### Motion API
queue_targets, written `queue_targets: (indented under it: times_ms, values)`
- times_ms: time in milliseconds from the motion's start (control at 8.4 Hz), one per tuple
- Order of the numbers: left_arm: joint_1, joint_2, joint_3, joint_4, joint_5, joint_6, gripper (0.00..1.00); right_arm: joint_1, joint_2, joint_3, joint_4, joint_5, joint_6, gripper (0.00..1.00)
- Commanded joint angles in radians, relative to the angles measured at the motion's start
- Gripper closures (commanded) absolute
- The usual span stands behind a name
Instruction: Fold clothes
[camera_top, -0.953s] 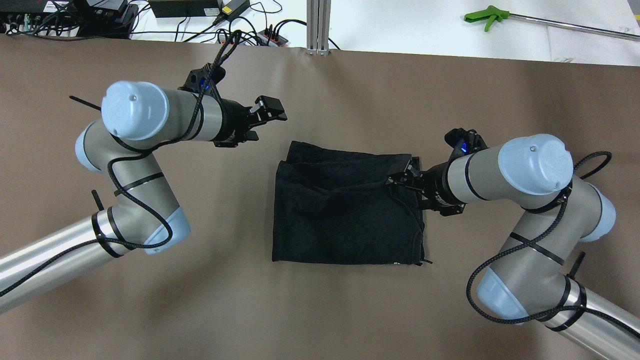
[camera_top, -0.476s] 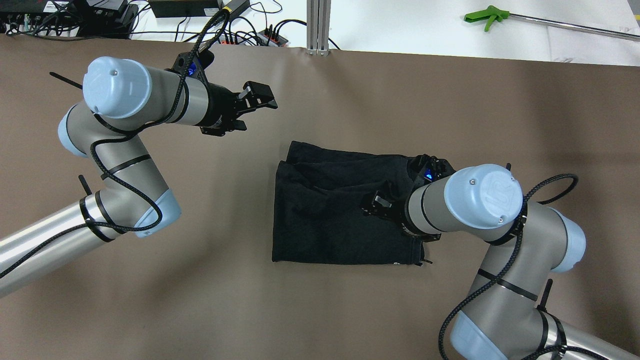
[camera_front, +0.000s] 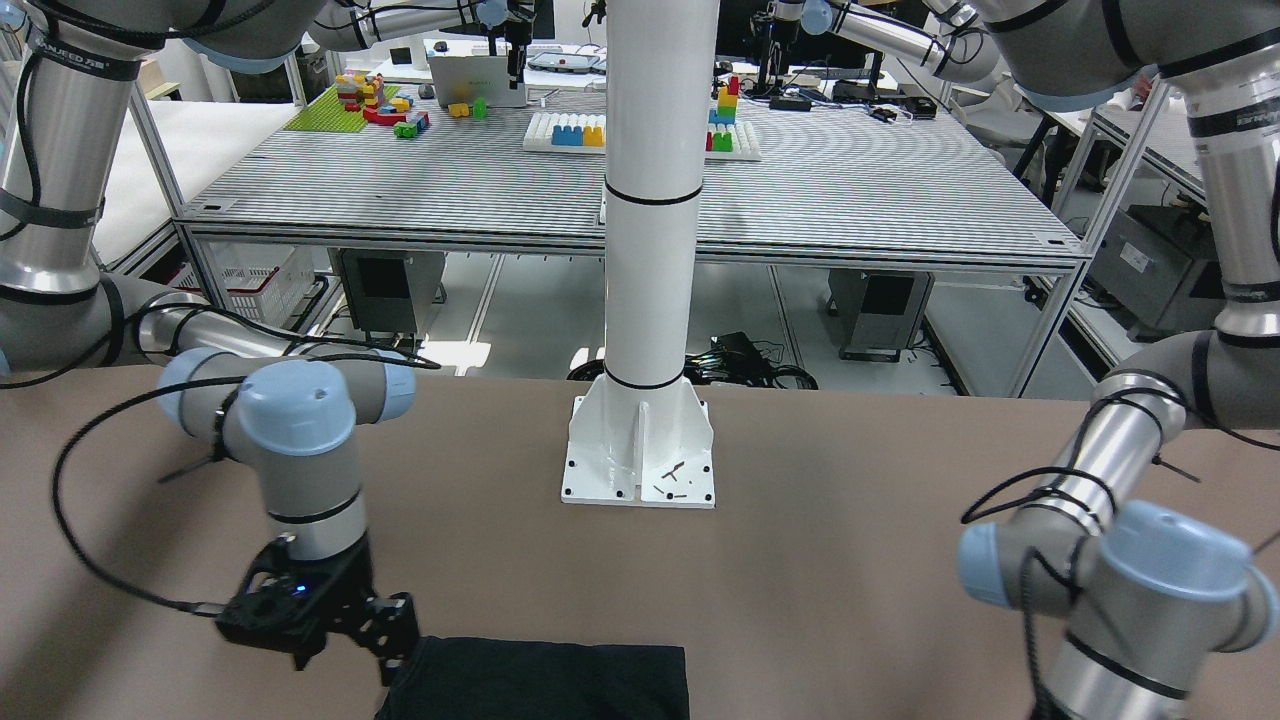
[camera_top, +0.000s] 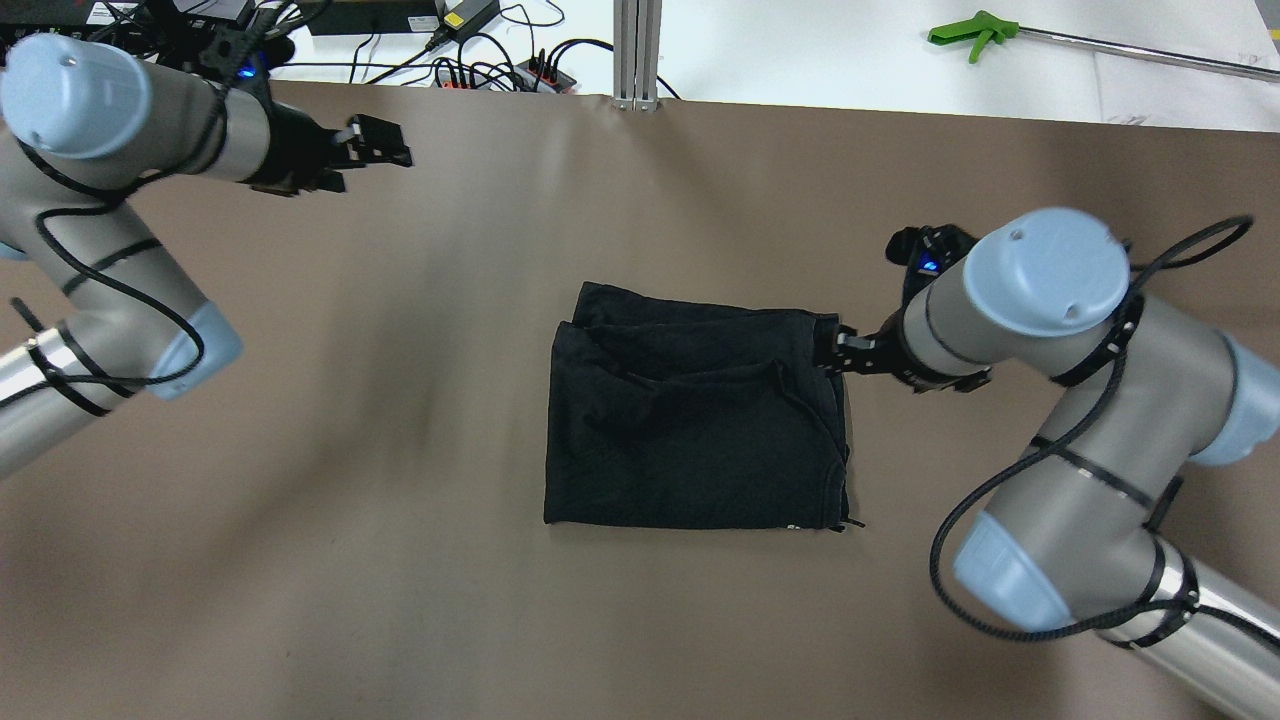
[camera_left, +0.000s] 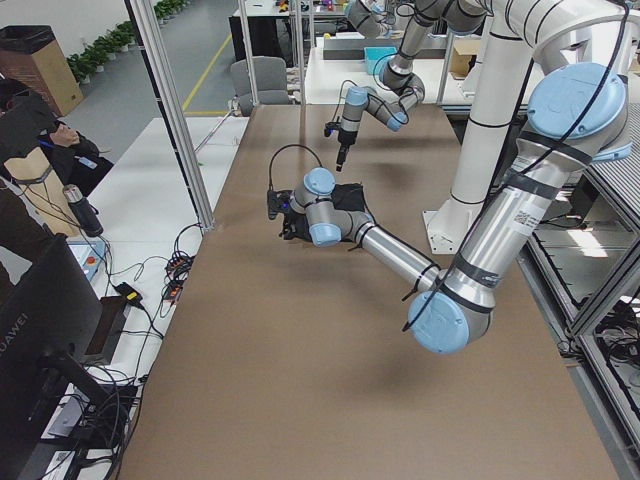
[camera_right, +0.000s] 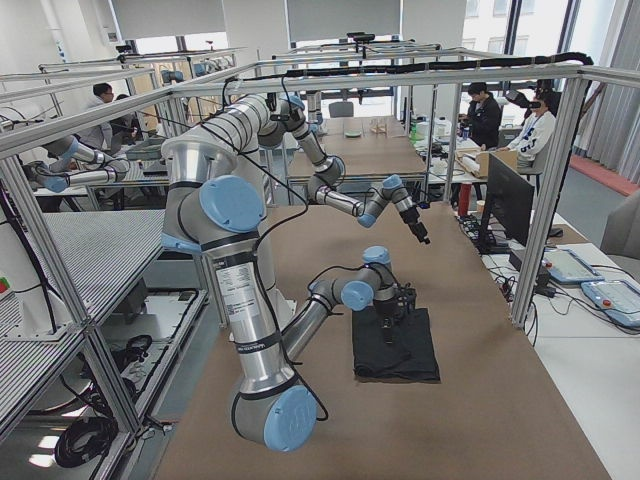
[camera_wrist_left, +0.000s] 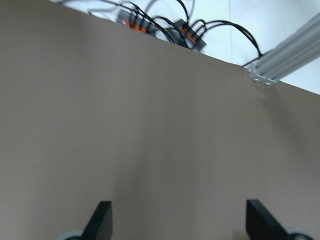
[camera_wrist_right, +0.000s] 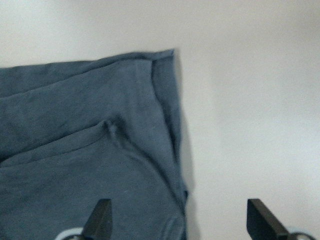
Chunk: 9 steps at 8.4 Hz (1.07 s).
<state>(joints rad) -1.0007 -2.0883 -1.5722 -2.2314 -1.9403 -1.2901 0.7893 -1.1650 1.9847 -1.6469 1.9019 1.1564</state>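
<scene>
Finds the clothes (camera_top: 695, 425) lying flat in the middle of the table (camera_top: 400, 560), a black folded rectangle with its slightly longer side running left to right in the overhead view. Places the right gripper (camera_top: 835, 352) at the cloth's right edge, close to the far right corner, pointing left across it. Shows, from the right wrist camera, its jaws spread wide and holding nothing, one over the fabric and the other over bare table, with the layered edge between them. Cannot tell whether the tips touch the cloth. Puts the left gripper (camera_top: 375, 155) well apart at the far left, likewise spread and empty, with only bare table ahead of it. Makes the right arm by far the nearer one. Judges that any coming grasp turns on the cloth edge lying directly ahead of that gripper, to its left. Reads "HUAWEI" on the back of a monitor (camera_left: 40, 340) beside the table in the left side view. Notes a small white mark on the cloth's near edge by the right corner, too small to read.
</scene>
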Motion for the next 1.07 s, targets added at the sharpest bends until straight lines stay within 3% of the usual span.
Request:
queue_targets:
  times_ms: [0, 119, 357, 715, 953]
  values:
    - [-0.221, 0.103, -0.005, 0.134, -0.046, 0.442, 0.06, 0.247, -0.078, -0.001, -0.163, 0.025, -0.553, 0.05]
    - [-0.278, 0.144, -0.006, 0.154, -0.037, 0.556, 0.06, 0.340, -0.137, -0.007, -0.160, 0.026, -0.749, 0.05]
    - [-0.361, 0.244, -0.006, 0.198, 0.090, 0.764, 0.06, 0.501, -0.253, -0.024, -0.148, 0.026, -1.075, 0.05]
    - [-0.394, 0.414, -0.098, 0.216, 0.260, 1.009, 0.06, 0.687, -0.442, -0.055, -0.050, 0.005, -1.225, 0.05]
    - [-0.394, 0.485, -0.172, 0.219, 0.258, 1.009, 0.06, 0.767, -0.446, -0.214, 0.138, -0.012, -1.293, 0.05]
